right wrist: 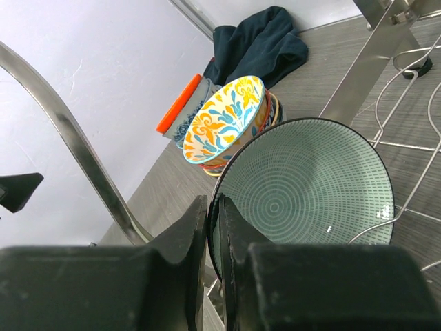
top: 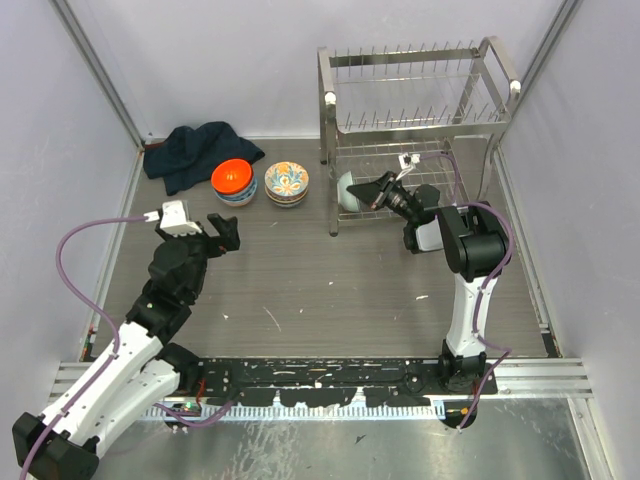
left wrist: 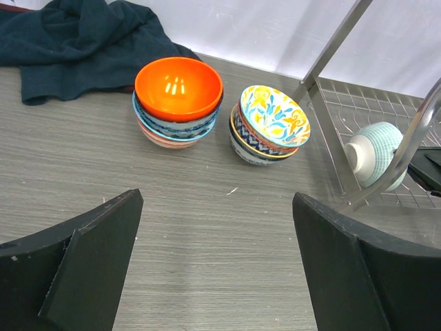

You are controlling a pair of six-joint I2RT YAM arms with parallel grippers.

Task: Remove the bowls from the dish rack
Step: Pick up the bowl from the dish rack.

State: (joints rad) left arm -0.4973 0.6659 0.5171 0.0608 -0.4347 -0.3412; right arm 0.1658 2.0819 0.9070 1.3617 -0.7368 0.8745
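Note:
The silver wire dish rack (top: 415, 110) stands at the back right. My right gripper (top: 372, 192) reaches into its lower tier and is shut on the rim of a pale mint green bowl (right wrist: 310, 189), which stands on edge; the bowl also shows in the top view (top: 350, 190) and the left wrist view (left wrist: 375, 152). An orange bowl (top: 232, 178) tops one stack on the table; a floral bowl (top: 287, 180) tops a second stack beside it. My left gripper (top: 222, 232) is open and empty, hovering above the table in front of the stacks (left wrist: 179, 89).
A dark blue cloth (top: 195, 150) lies bunched at the back left behind the stacks. The rack's leg (left wrist: 324, 62) stands just right of the floral stack. White walls close in the table on three sides.

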